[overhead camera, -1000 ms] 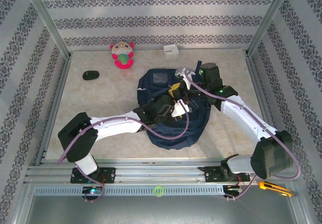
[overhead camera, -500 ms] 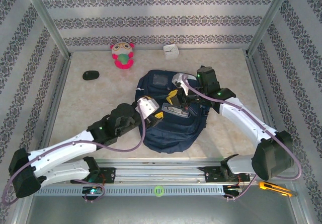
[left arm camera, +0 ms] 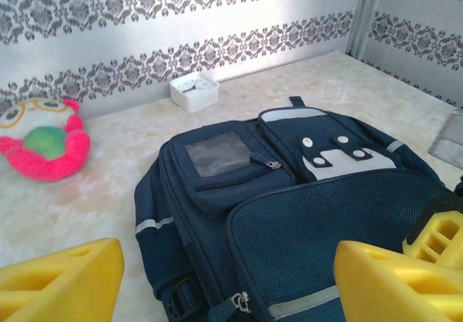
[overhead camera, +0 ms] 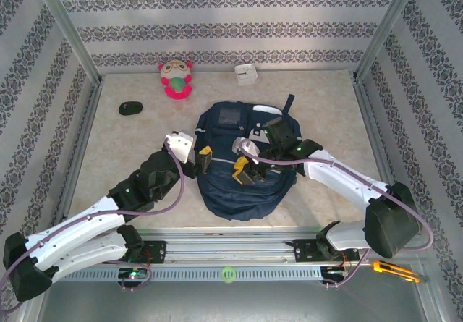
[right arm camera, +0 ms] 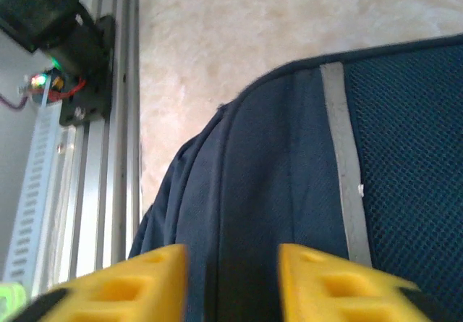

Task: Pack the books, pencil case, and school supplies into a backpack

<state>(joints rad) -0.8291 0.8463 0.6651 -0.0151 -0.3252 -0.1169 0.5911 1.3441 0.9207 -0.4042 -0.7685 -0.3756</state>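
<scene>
Nearest me, off the backpack's (overhead camera: 233,199) near right corner, an orange utility knife (overhead camera: 394,270) lies by the metal rail. My left gripper (left arm camera: 228,282) has pulled back since a second ago, when that arm reached across the backpack. Now it hovers at the backpack's left edge with its blocky yellow fingers spread wide and nothing between them. My right gripper (right arm camera: 231,278) has come from the backpack's far right side toward its middle. Its jaws were clenched a moment ago and are now parted, released over the navy cloth.

The backpack itself lies flatter than before on the mottled beige table (overhead camera: 123,145), between the two arms. It is soft navy fabric with a mesh front panel, grey reflective strips, a clear window pocket and a white patch near the top.

Well to the far left of the backpack sits a small glossy black oval object (overhead camera: 131,108). Beyond the backpack's far left corner, a pink plush toy (left arm camera: 40,145) with a green belly rests against the patterned wall. A small open white box (left arm camera: 194,91) stands just beyond the backpack's far edge.
</scene>
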